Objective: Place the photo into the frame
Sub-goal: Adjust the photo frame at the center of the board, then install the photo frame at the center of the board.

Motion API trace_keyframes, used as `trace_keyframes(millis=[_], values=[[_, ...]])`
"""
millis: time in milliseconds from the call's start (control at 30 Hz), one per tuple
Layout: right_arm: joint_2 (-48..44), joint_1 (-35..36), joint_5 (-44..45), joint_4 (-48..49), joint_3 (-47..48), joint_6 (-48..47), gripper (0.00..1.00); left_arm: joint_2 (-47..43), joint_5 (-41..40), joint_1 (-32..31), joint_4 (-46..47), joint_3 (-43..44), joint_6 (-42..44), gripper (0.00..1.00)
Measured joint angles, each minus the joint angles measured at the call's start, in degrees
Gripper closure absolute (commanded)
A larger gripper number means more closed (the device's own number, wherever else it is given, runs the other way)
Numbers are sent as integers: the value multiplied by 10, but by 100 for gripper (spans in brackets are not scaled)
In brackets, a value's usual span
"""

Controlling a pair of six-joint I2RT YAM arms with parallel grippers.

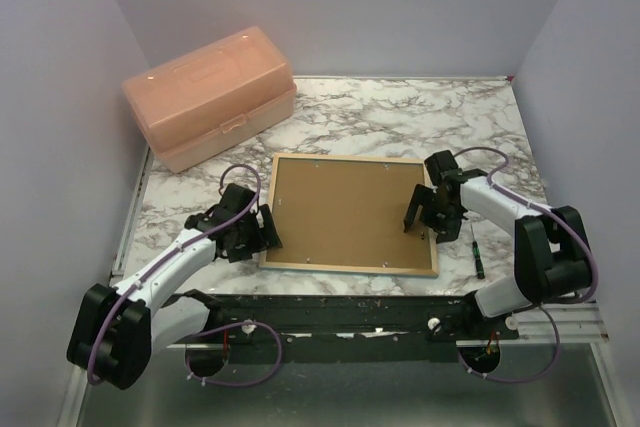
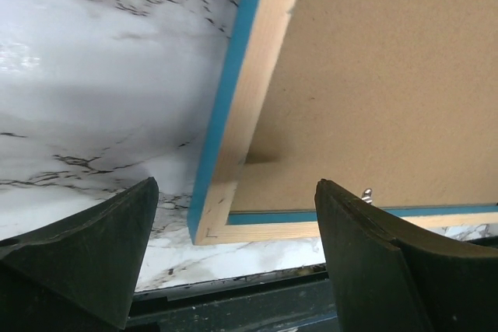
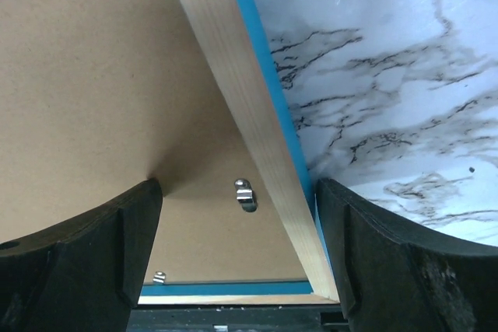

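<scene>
The frame [image 1: 350,269] lies flat on the marble table, its light wood face up and blue showing along its edges. A brown backing board [image 1: 345,209] fills it. The photo is hidden. My left gripper [image 1: 262,232] is open at the frame's near left corner. In the left wrist view that corner [image 2: 208,231] sits between the wide-apart fingers of the left gripper [image 2: 233,192]. My right gripper [image 1: 428,215] is open and straddles the frame's right rail [image 3: 233,75]. One of its fingers is over the board [image 3: 78,75], the other outside the rail beside the blue edge.
A translucent peach plastic box [image 1: 210,92] stands at the back left. A small dark screwdriver-like tool [image 1: 477,257] lies right of the frame. Metal clips [image 3: 245,194] sit on the board near the rails. A dark mounting rail [image 1: 330,312] runs along the table's near edge.
</scene>
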Motion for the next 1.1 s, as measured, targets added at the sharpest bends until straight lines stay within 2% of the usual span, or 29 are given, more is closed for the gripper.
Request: trace_keyframes(millis=[267, 367, 467, 567, 733, 767, 900, 967, 1100], values=[[37, 79, 5, 1, 29, -3, 18, -27, -16, 18, -20, 0, 10, 19], [39, 94, 14, 2, 34, 2, 23, -27, -25, 28, -26, 0, 11, 19], [34, 96, 23, 0, 31, 7, 38, -26, -26, 30, -26, 0, 13, 19], [23, 96, 41, -4, 25, 11, 63, -25, -26, 31, -26, 0, 14, 20], [17, 93, 68, -17, 24, 10, 96, -16, -35, 34, -25, 0, 21, 20], [17, 94, 71, -19, 24, 5, 99, -13, -36, 34, -25, 0, 21, 20], [17, 99, 80, -21, 26, -16, 99, -6, -37, 34, -25, 0, 23, 20], [16, 99, 82, -21, 26, -18, 93, -5, -37, 34, -25, 0, 23, 20], [14, 99, 82, -17, 24, -13, 43, -4, -37, 34, -26, 0, 23, 20]])
